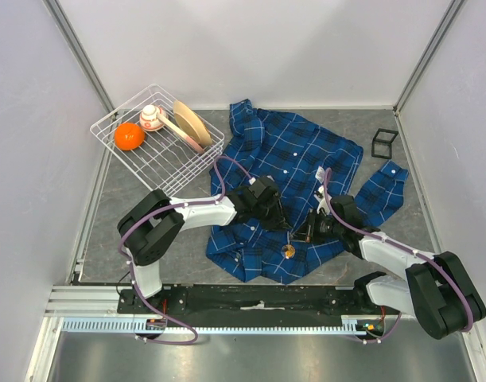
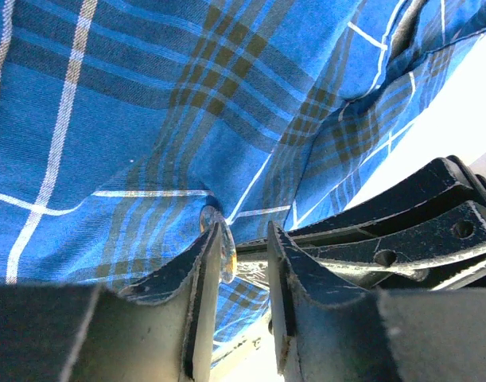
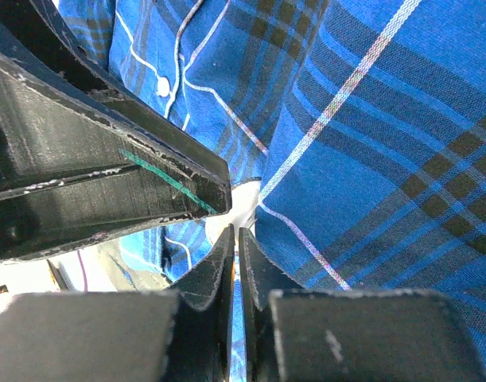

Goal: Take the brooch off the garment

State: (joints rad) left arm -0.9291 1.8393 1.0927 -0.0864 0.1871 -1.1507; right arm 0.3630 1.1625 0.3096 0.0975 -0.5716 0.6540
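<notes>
The blue plaid shirt (image 1: pixel 290 151) lies spread on the grey table. It fills the left wrist view (image 2: pixel 147 95) and the right wrist view (image 3: pixel 386 119). A small round amber brooch (image 1: pixel 289 251) sits on the shirt's near part. My left gripper (image 1: pixel 282 225) is open above it. In the left wrist view the brooch (image 2: pixel 224 259) shows edge-on against the inner face of the left finger, with the other finger apart from it (image 2: pixel 244 231). My right gripper (image 1: pixel 306 232) is shut just beside the left one (image 3: pixel 237 232).
A white wire basket (image 1: pixel 107 127) stands at the back left, holding an orange (image 1: pixel 129 136), beige discs (image 1: pixel 191 123) and a small cup (image 1: pixel 153 118). A black cube frame (image 1: pixel 384 143) sits at the back right. White walls enclose the table.
</notes>
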